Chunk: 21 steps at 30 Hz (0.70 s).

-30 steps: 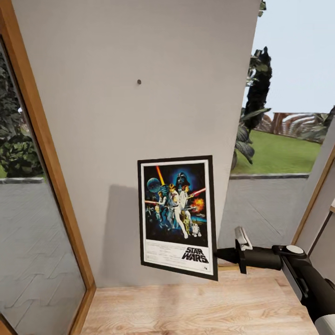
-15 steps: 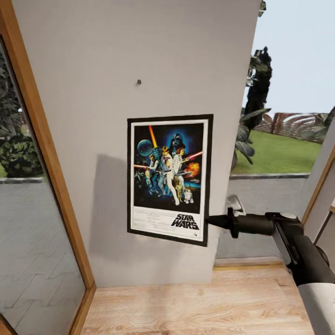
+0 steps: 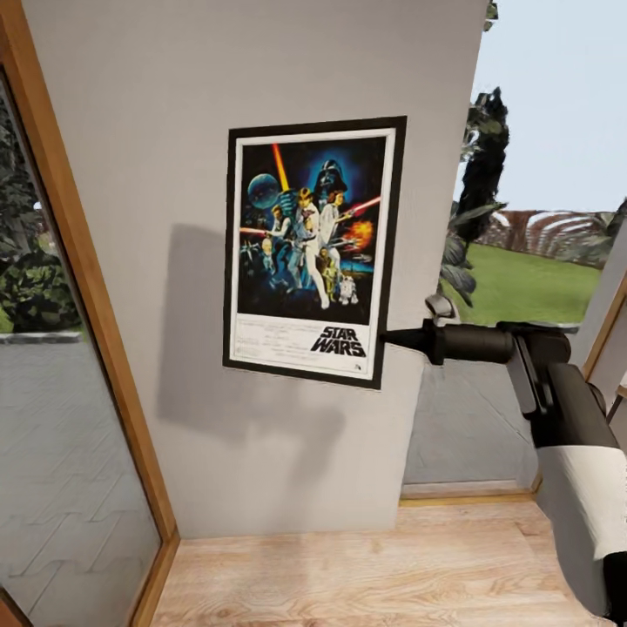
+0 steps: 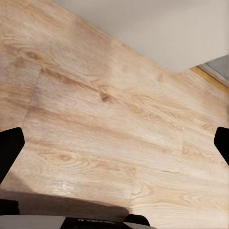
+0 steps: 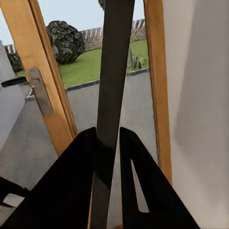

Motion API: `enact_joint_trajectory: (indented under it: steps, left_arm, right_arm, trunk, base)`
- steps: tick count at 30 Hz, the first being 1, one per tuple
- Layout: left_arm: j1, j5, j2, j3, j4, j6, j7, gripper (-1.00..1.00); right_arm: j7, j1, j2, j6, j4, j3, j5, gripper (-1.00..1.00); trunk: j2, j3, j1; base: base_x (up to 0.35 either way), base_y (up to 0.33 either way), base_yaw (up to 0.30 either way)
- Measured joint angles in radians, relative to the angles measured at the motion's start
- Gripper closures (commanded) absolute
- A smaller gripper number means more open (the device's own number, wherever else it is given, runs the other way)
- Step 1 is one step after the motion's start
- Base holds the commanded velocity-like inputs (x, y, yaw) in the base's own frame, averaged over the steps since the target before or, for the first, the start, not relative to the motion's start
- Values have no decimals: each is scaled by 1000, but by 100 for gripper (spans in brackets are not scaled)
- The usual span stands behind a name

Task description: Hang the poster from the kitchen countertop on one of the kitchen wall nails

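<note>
Poster (image 3: 309, 252) is held upright in front of the grey wall (image 3: 174, 104) at frame centre, long axis vertical, its lower right edge pinched in the right claw (image 3: 389, 338) reaching from the right.

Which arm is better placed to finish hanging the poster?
Right. Its hand is shut on the poster at the lower right edge, holding it in front of the wall. The left hand faces the floor.

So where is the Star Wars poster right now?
In the head view, the poster is in the air in front of the grey wall, held by its lower right edge in the right gripper, between the wood-framed window and the garden view.
</note>
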Motion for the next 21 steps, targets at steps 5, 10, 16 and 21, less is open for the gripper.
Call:
enact_joint_trajectory:
  steps: [5,10,16,21]
  left_arm:
    - [0,0,2,0,0,0,0,-100]
    - [0,0,12,0,0,0,-1,-100]
    - [0,0,14,0,0,0,-3,-100]
    - [0,0,14,0,0,0,-3,-100]
  right_arm:
    - [0,-64,17,53,4,2,2,100]
    - [-27,-133,52,77,19,4,5,100]
    - [-99,-214,119,86,91,92,11,100]
    - [-116,-230,122,86,96,117,9,100]
  trunk:
    - [0,0,0]
    - [0,0,0]
    - [0,0,0]
    - [0,0,0]
  base:
    - [0,0,0]
    - [0,0,0]
    - [0,0,0]
    - [0,0,0]
